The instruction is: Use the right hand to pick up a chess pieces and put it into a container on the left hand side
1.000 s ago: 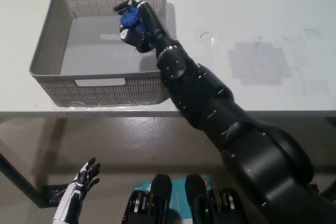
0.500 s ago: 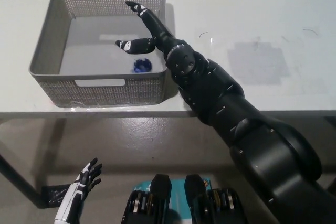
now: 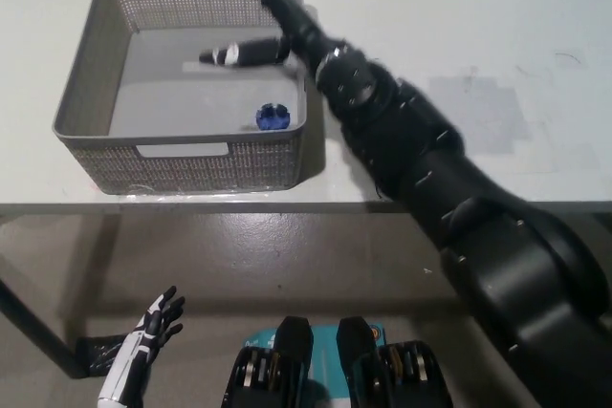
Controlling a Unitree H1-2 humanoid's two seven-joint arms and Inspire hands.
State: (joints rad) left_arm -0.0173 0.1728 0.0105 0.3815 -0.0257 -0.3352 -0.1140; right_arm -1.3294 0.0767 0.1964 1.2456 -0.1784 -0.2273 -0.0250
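Observation:
A blue chess piece [image 3: 272, 118] lies on the floor of the grey perforated basket [image 3: 84, 93], near its front right corner. My black right hand [image 3: 263, 26] hovers over the basket's right side, open, fingers spread apart and holding nothing. It is above and behind the piece, not touching it. My white left hand [image 3: 143, 346] hangs low at the lower left, below the table edge, fingers apart and empty.
The basket stands on a white table [image 3: 459, 16] at the left. A faint grey patch [image 3: 478, 117] marks the tabletop to the right of my arm. The table's front edge [image 3: 191, 205] runs across the middle, with floor below.
The right hand let go of the blue piece, which dropped to the basket floor. The hand then opened and rose toward the basket's back right. The left hand stayed put.

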